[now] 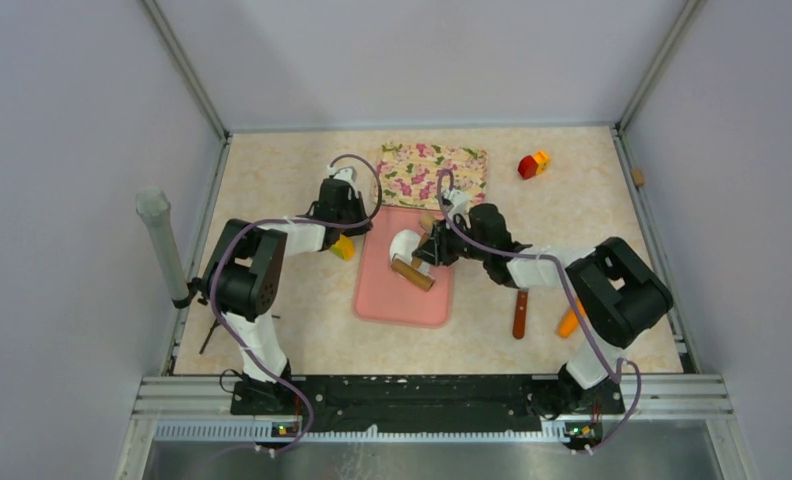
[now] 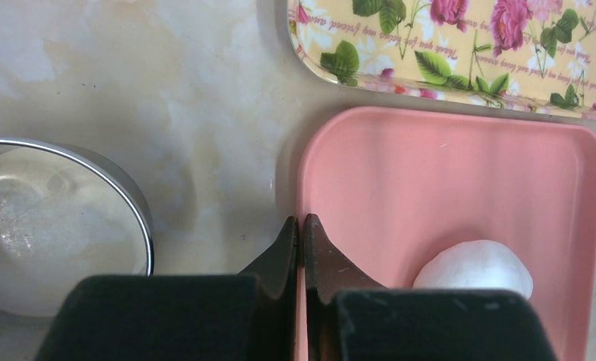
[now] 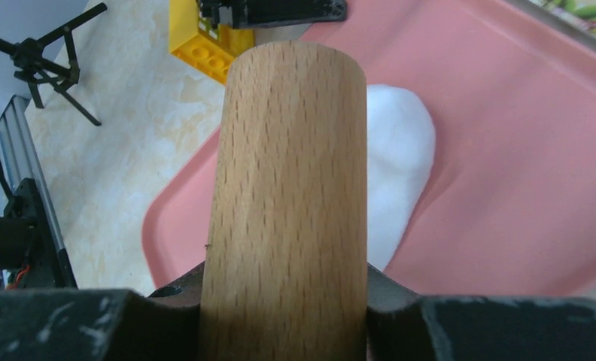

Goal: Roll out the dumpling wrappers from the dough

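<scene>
The dough (image 1: 403, 243) is a soft white lump at the far end of the pink mat (image 1: 397, 300). It also shows in the left wrist view (image 2: 475, 267) and the right wrist view (image 3: 397, 162). My right gripper (image 1: 428, 254) grips a wooden rolling pin (image 1: 413, 274), and the pin (image 3: 289, 188) lies over the dough's near side in the right wrist view, held in the gripper (image 3: 284, 280). My left gripper (image 1: 363, 232) is shut and empty over the mat's left edge (image 2: 301, 226). A metal ring cutter (image 2: 133, 197) stands left of it. No dumpling wrappers are in view.
A floral tray (image 1: 433, 171) lies behind the mat (image 2: 460, 45). A yellow block (image 1: 343, 247) sits by the left wrist (image 3: 197, 47). A red and yellow block (image 1: 533, 164) is at the far right. A brown-handled knife (image 1: 520, 313) and an orange object (image 1: 569, 320) lie right of the mat.
</scene>
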### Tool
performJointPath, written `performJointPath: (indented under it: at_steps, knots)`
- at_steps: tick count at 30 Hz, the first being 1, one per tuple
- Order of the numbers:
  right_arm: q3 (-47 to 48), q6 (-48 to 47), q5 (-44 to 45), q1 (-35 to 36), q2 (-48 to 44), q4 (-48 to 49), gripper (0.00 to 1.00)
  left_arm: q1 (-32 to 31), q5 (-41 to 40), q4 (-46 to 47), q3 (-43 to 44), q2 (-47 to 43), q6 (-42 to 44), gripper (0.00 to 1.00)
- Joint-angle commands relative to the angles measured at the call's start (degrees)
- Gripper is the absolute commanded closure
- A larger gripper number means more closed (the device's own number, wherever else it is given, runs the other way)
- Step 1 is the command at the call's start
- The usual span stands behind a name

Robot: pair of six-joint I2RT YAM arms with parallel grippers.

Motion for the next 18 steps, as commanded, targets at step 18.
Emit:
performJointPath:
  at_steps: [18]
  knots:
    - [11.7,2.9,-4.8,-5.7,-1.2,-2.1,1.00,0.4,-2.5,-5.6,-2.4,0.5,1.3,1.00]
